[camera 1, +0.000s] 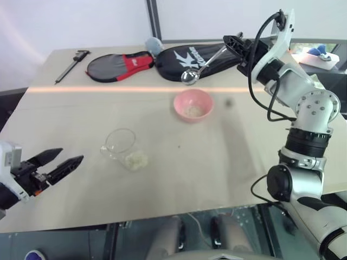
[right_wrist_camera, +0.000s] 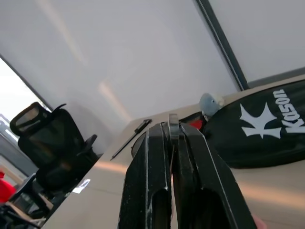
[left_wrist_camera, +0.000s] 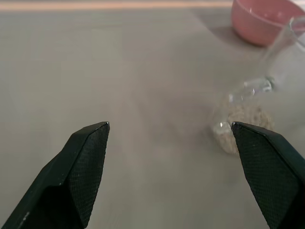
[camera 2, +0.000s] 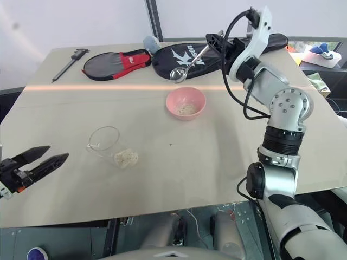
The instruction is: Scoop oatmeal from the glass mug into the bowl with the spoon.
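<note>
Gripping the spoon (camera 1: 205,65) above the bowl (camera 1: 193,104), right jaws clench; left jaws gape.

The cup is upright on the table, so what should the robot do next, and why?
Probably steady the cup with the open left claw. It stands upright with oatmeal at its base, and the spoon, gripped by the right claw above the bowl, can scoop from it better if it is held still.
</note>
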Available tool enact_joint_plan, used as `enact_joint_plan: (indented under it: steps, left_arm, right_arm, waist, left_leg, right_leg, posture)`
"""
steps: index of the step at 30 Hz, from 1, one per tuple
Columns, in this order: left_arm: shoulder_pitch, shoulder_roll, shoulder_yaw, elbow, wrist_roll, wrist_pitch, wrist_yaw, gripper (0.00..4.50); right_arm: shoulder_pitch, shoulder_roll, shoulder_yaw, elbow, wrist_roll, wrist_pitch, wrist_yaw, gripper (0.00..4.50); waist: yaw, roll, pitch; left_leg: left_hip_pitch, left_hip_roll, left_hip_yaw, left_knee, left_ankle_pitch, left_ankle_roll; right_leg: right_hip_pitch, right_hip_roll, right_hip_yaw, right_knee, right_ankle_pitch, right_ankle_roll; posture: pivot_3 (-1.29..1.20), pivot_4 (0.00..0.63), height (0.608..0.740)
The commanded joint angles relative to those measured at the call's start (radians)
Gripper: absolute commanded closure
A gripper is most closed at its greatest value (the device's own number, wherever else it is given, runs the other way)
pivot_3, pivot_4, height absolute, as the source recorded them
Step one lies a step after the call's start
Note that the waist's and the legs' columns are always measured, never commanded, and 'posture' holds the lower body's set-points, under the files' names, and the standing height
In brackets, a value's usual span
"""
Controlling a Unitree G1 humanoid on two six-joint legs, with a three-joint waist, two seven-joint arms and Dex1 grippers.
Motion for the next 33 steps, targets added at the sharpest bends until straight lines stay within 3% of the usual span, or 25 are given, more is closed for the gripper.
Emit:
enact_joint_plan:
  steps: [1,11,16,19,25,33]
  left_arm:
    - [0.008,-0.038,-0.032,-0.059,0.042,-0.098,0.021,0.27]
    - [-0.093,-0.221,-0.254,-0.004,0.153,-0.320,0.133,0.27]
    - [-0.147,-0.277,-0.297,0.045,0.187,-0.408,0.193,0.27]
    - [-0.163,-0.286,-0.318,0.058,0.199,-0.435,0.214,1.49]
    - [-0.185,-0.304,-0.351,0.056,0.197,-0.451,0.261,4.38]
    - [-0.268,-0.339,-0.385,0.023,0.188,-0.418,0.390,4.48]
  right_arm:
    - [-0.003,-0.019,-0.002,-0.052,0.028,-0.014,0.014,4.50]
    - [0.007,-0.038,0.005,-0.082,0.047,-0.025,0.024,4.50]
    - [0.014,-0.049,0.009,-0.093,0.051,-0.025,0.025,4.50]
    - [0.015,-0.056,0.013,-0.091,0.048,-0.030,0.030,4.50]
    - [0.016,-0.063,0.019,-0.088,0.046,-0.035,0.036,4.50]
    - [0.017,-0.066,0.028,-0.093,0.048,-0.036,0.037,4.50]
  waist:
    - [0.000,0.000,0.000]
    - [-0.002,0.000,-0.001]
    - [-0.002,0.000,-0.001]
    - [-0.003,0.000,-0.001]
    - [-0.003,0.000,-0.001]
    - [0.000,0.000,-0.001]
  left_leg:
    - [0.000,0.000,0.000,0.000,0.000,0.000]
    - [0.000,0.000,0.000,0.000,0.000,0.000]
    - [0.000,0.000,0.000,0.000,0.000,0.000]
    - [0.000,0.000,0.001,0.000,0.000,0.000]
    - [0.000,0.000,0.000,0.000,0.000,0.000]
    - [0.000,0.000,0.000,0.000,0.000,0.000]
  right_leg:
    - [0.000,0.000,0.000,0.000,0.000,0.000]
    - [0.000,0.000,0.000,0.000,0.000,0.000]
    - [0.000,0.000,0.000,0.000,0.000,0.000]
    - [0.000,0.000,0.000,0.000,0.000,0.000]
    - [0.000,0.000,0.000,0.000,0.000,0.000]
    - [0.000,0.000,0.000,0.000,0.000,0.000]
  posture:
    - [0.00,0.150,0.740]
    - [0.00,0.150,0.740]
    - [0.00,0.150,0.740]
    - [0.00,0.150,0.740]
    - [0.00,0.150,0.740]
    - [0.00,0.150,0.740]
